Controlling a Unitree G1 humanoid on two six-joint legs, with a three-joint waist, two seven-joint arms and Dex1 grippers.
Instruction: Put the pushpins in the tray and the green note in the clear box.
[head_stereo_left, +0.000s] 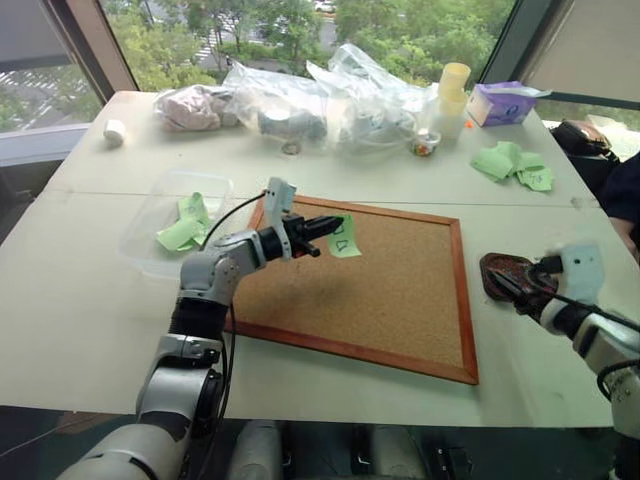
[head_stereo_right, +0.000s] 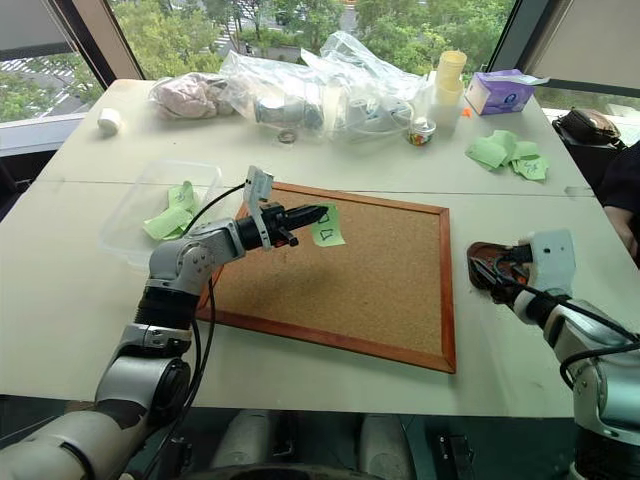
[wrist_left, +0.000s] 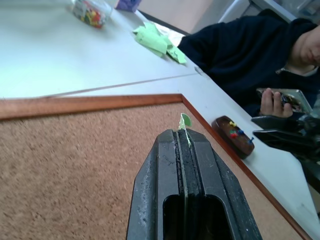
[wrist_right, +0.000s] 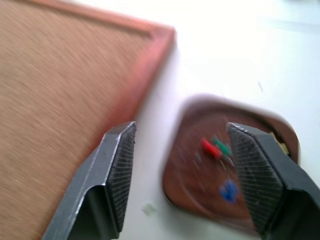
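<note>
The green note (head_stereo_left: 344, 237) hangs in the air over the far left part of the cork board (head_stereo_left: 400, 300), pinched at its edge by my shut left gripper (head_stereo_left: 325, 229). In the left wrist view the note (wrist_left: 184, 122) sticks up from between the closed fingers. The dark reddish-brown tray (head_stereo_left: 502, 272) lies on the table just right of the board. My right gripper (wrist_right: 181, 129) hovers open over it, holding nothing. Several pushpins lie in the tray (wrist_right: 200, 200), one of them red (wrist_right: 208, 147). The clear box (head_stereo_left: 145, 235) sits left of the board with plain green papers in it.
Clear plastic bags (head_stereo_left: 320, 100), stacked yellow cups (head_stereo_left: 452, 92), a small jar (head_stereo_left: 425, 146) and a tissue box (head_stereo_left: 505, 103) line the far edge. Loose green papers (head_stereo_left: 515, 163) lie at the back right. A person in dark clothes (wrist_left: 250, 55) sits at the right, holding a phone.
</note>
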